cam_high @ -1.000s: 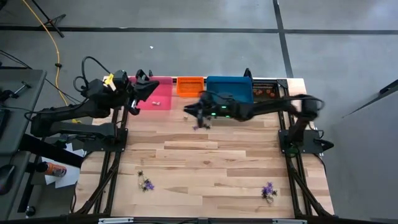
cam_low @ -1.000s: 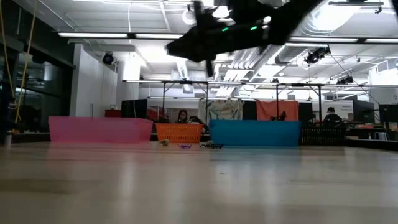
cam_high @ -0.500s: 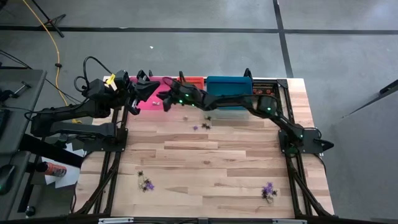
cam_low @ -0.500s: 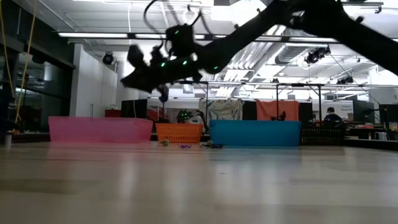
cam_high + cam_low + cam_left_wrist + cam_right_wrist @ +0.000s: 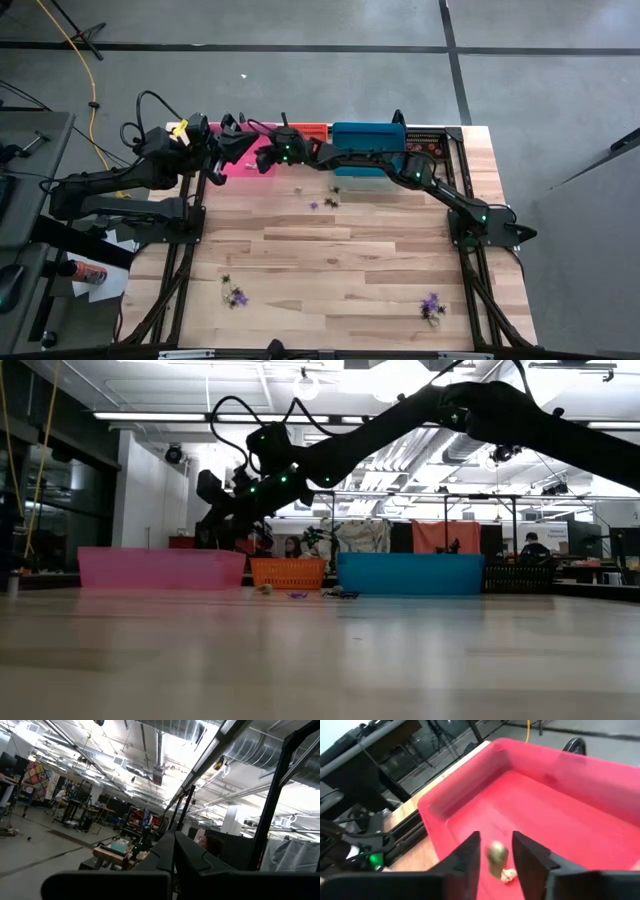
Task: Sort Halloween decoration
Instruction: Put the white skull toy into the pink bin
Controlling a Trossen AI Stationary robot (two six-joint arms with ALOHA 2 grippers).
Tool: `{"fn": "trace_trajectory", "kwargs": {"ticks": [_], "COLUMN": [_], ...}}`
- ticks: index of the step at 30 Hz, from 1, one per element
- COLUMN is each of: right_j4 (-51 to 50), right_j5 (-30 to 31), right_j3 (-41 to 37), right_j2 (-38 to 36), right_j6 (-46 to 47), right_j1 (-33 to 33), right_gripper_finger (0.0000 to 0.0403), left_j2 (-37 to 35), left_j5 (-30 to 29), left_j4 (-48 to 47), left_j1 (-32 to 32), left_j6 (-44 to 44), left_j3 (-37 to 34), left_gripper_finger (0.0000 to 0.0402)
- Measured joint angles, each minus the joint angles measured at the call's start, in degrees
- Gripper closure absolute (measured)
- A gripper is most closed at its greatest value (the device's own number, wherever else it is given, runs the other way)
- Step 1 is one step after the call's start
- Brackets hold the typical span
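The right gripper (image 5: 495, 857) is hanging over the pink bin (image 5: 600, 805) at the bench's far edge, fingers parted, a pale trinket (image 5: 497, 856) sitting loose between them. Another pale trinket (image 5: 508, 875) is lying on the bin floor. The left gripper (image 5: 238, 146) is waiting clenched by the bin's left end. Purple trinkets (image 5: 432, 303) are lying near the near edge.

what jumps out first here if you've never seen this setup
The right arm stretched across the far edge of the table, its gripper open over the pink bin with a pale trinket between its fingers. Next, small clusters of purple and black trinkets left on the near wood.
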Motion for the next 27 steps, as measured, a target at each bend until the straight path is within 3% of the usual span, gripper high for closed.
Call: {"fn": "trace_trajectory", "kwargs": {"ticks": [6, 12, 18, 23, 27], "right_j4": [-0.4, -4.9, -25.8, -49.0, -55.0], "right_j5": [-3.6, -13.7, -20.4, -21.3, -25.9], "right_j3": [0.0, 0.0, 0.0, 0.0, -8.7], "right_j2": [-0.3, -5.3, -15.2, -21.6, -26.8], "right_j6": [0.0, -4.3, -19.2, -33.8, -36.2], "right_j1": [-0.3, -2.5, -4.1, -3.5, -3.2], "right_gripper_finger": [0.0211, 0.0191, 0.0190, 0.0190, 0.0190], "left_j2": [0.0, 0.0, 0.0, 0.0, 0.0], "left_j5": [0.0, 0.0, 0.0, -0.1, -0.6], "left_j4": [-0.2, -0.2, -0.3, -1.0, -2.9], "left_j1": [0.0, 0.0, 0.0, 0.0, 0.0], "left_j6": [0.0, 0.0, 0.1, 0.6, 1.1], "left_j3": [0.0, 0.0, 0.0, 0.0, 0.0], "left_gripper_finger": [0.0401, 0.0401, 0.0401, 0.0401, 0.0401]}}
